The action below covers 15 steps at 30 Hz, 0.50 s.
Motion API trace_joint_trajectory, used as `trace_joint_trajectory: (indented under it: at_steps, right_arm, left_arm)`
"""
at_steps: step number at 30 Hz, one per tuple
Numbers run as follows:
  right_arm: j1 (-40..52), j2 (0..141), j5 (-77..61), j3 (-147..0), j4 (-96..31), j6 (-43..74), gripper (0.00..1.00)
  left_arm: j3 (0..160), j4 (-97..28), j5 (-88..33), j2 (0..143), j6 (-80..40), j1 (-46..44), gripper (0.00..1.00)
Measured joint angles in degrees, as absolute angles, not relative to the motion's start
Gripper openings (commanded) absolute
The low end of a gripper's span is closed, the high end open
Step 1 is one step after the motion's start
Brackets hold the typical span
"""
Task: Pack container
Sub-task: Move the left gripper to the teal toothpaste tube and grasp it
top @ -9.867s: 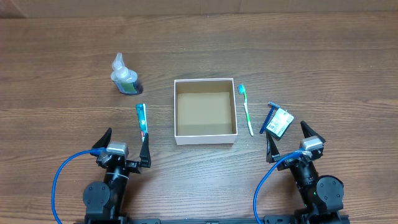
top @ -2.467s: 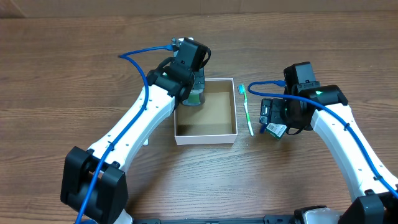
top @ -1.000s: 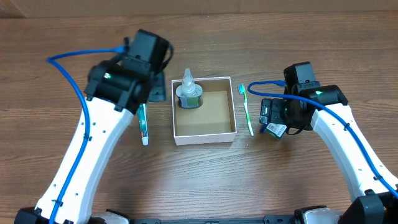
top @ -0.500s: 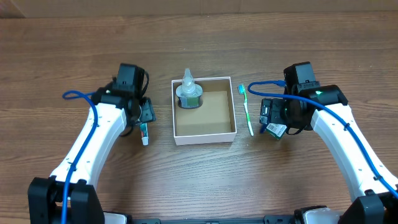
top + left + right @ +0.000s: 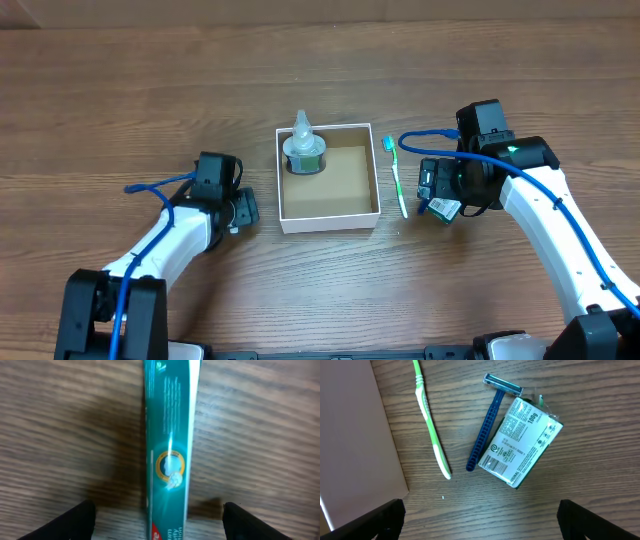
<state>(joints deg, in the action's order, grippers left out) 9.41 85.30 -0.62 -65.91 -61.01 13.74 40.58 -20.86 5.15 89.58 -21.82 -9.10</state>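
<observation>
Wooden bench (image 5: 120,90) from overhead: the container (image 5: 330,222) sits centre, a bottle (image 5: 303,152) upright in its far-left corner. Left wrist: the left end effector (image 5: 157,510) is spread wide astride the toothpaste tube (image 5: 170,450), lined up to pinch it. Right wrist: the right end effector (image 5: 480,510) gapes above razor (image 5: 487,435) and packet (image 5: 520,442), likely choosing.

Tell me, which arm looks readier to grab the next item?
Left, probably: its open left gripper closely straddles the toothpaste tube. The open right gripper hovers higher above the razor and labelled packet.
</observation>
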Motion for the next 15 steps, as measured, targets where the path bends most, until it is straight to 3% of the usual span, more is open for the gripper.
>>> trace_joint_trajectory:
  at_steps: [8,12,15]
  right_arm:
    - [9.4,85.3,-0.6,-65.9,-61.0,13.8,1.00]
    - [9.4,85.3,-0.6,-65.9,-61.0,13.8,1.00]
    - [9.4,85.3,-0.6,-65.9,-61.0,13.8,1.00]
  left_arm:
    - [39.6,-16.0,5.8,89.6,-20.0,-9.1,0.40]
    - [39.6,-13.8,5.0,89.6,-19.4,-9.1,0.34]
    - [39.6,-13.4,4.5,89.6,-19.5,-9.1,0.38]
